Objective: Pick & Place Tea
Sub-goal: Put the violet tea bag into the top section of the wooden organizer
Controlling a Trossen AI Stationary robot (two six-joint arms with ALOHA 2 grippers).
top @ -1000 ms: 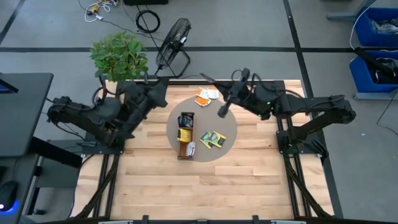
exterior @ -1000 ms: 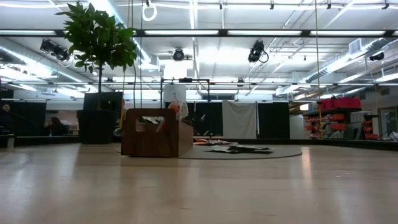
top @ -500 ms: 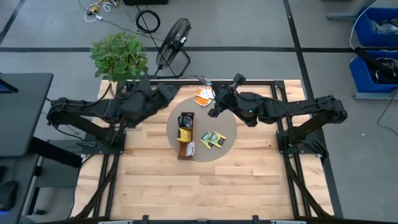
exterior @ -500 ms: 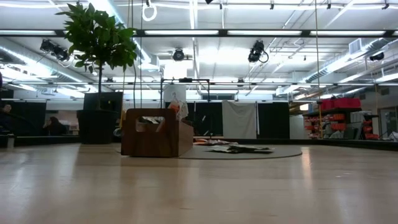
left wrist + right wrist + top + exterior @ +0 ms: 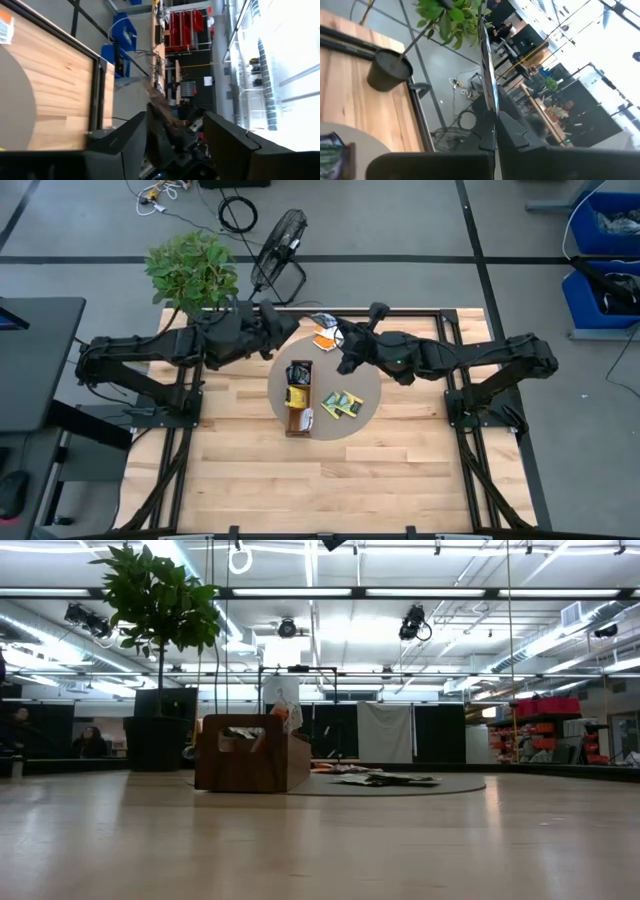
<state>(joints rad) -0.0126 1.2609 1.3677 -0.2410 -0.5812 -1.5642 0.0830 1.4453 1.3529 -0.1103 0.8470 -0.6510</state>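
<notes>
Over the back edge of the table [image 5: 400,450], both tools have been brought together above the far rim of the round grey mat [image 5: 365,385]. A second ago the left arm was folded back near the table's left rear corner.

The right tool [image 5: 338,335] is kept fully closed on one tea sachet [image 5: 487,65]. In the right wrist view it is seen edge-on as a thin blade standing out of the pinched fingers [image 5: 492,125]. Its colour cannot be told.

The left tool [image 5: 296,328] has just been opened wider. In the left wrist view its two fingers [image 5: 135,140] stand well apart with the thin sachet between them, and no contact can be made out. Nothing is gripped by it.

This is judged to be a hand-over in the air, with the left tool being readied to close on the sachet.

The remaining tea lies on the mat:
- the orange-and-white sachets [image 5: 326,338] at its back edge
- the yellow-green sachets [image 5: 342,405] toward its front
- more sachets in the wooden tray [image 5: 298,420]

Much of the task is therefore judged to be left.
</notes>
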